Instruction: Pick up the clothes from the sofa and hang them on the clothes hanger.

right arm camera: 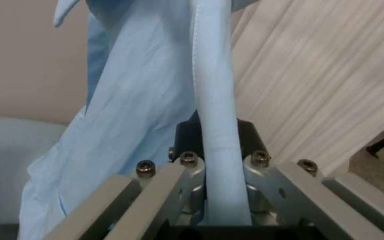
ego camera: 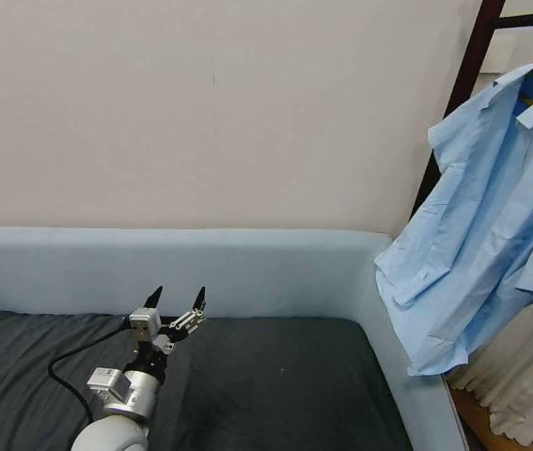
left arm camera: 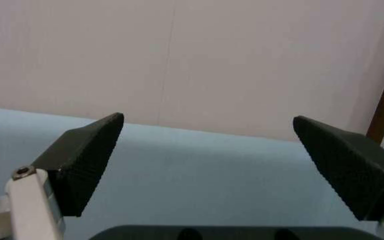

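Shirt [ego camera: 492, 235] collar-up, long axis vertical | right gripper [right arm camera: 222, 207] clamps it | left gripper [ego camera: 178, 299] idle

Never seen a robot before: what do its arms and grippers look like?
The left gripper has two pointed, ribbed black fingers, silver links, a grey wrist and a looping black cable. The right gripper has bolted grey links around a black hub.
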`<state>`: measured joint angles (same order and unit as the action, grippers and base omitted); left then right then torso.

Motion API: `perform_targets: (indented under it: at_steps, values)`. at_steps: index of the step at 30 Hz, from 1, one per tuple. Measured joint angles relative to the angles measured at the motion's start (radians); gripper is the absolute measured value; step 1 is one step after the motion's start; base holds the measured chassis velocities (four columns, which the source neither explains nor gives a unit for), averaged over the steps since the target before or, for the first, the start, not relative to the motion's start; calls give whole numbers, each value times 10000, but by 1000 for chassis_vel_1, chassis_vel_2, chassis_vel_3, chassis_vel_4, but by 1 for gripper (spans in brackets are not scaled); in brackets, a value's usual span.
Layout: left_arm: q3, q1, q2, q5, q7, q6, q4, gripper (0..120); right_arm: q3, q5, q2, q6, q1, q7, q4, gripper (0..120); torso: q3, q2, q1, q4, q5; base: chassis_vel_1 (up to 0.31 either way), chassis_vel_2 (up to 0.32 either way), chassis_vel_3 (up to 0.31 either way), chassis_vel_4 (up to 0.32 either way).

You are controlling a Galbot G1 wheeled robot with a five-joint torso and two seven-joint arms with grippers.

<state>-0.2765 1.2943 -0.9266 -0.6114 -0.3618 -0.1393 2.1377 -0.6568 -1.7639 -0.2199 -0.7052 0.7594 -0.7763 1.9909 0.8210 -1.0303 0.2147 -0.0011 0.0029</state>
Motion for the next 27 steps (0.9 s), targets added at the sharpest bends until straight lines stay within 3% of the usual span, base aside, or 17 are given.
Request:
perform_targets:
  at_steps: [12,22,27]
  values:
    - [161,-348,127,2,126,126,129,100,-108,-177,287,1284,503,141,-813,3,0,1,0,-4,-1,0,0,0,0]
    - [20,-60,29,98,138,215,265,100,250,2263,935,2594,926,2443,-1822,3,0,0,-1,0,-1,0,0,0,0]
    - [85,-174,-18,102,156,349,246,100,342,2760,1240,2652,1003,2725,-1885,3,0,0,-1,0,-1,0,0,0,0]
